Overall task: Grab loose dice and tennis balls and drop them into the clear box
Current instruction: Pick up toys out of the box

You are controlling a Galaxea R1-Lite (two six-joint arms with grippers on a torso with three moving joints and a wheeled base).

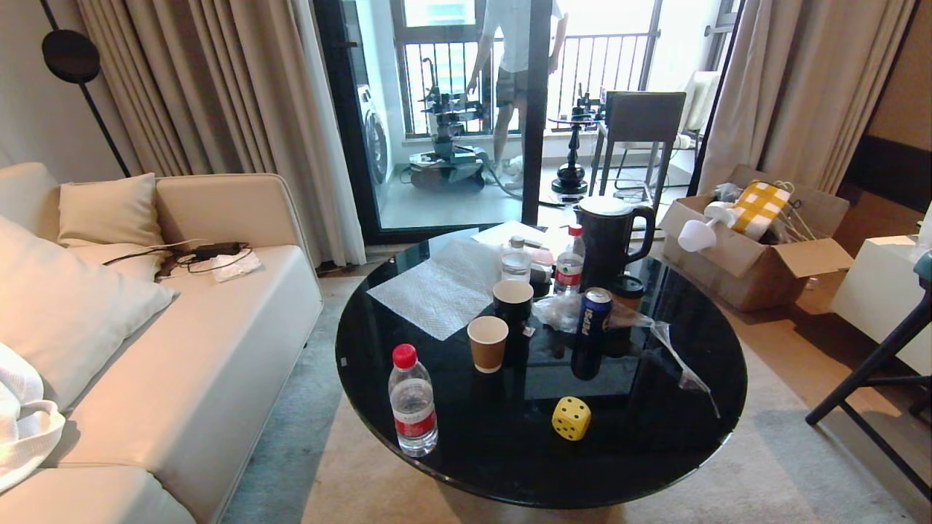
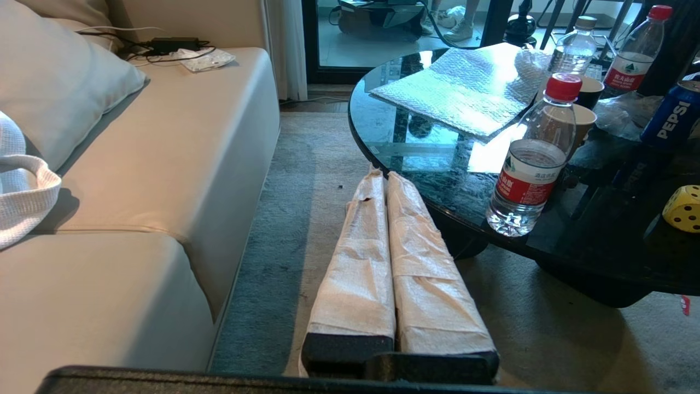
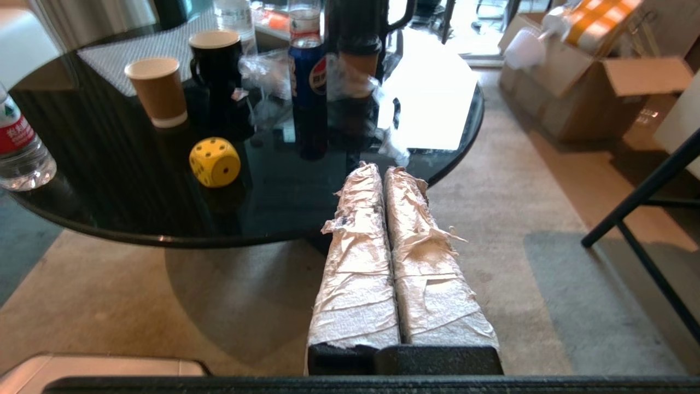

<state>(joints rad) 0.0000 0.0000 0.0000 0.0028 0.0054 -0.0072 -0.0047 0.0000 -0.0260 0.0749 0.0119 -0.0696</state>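
Note:
One yellow die with dark dots lies near the front edge of the round black glass table; it also shows in the left wrist view and the right wrist view. No tennis balls and no clear box are in view. My left gripper hangs shut and empty over the rug between the sofa and the table. My right gripper is shut and empty too, at the table's front right edge, right of the die. Both have paper-wrapped fingers pressed together. Neither arm shows in the head view.
On the table stand a water bottle, a brown paper cup, a black cup, a Pepsi can, a black kettle, more bottles, plastic wrap and a white mat. A sofa is left, a cardboard box right. A person stands on the balcony.

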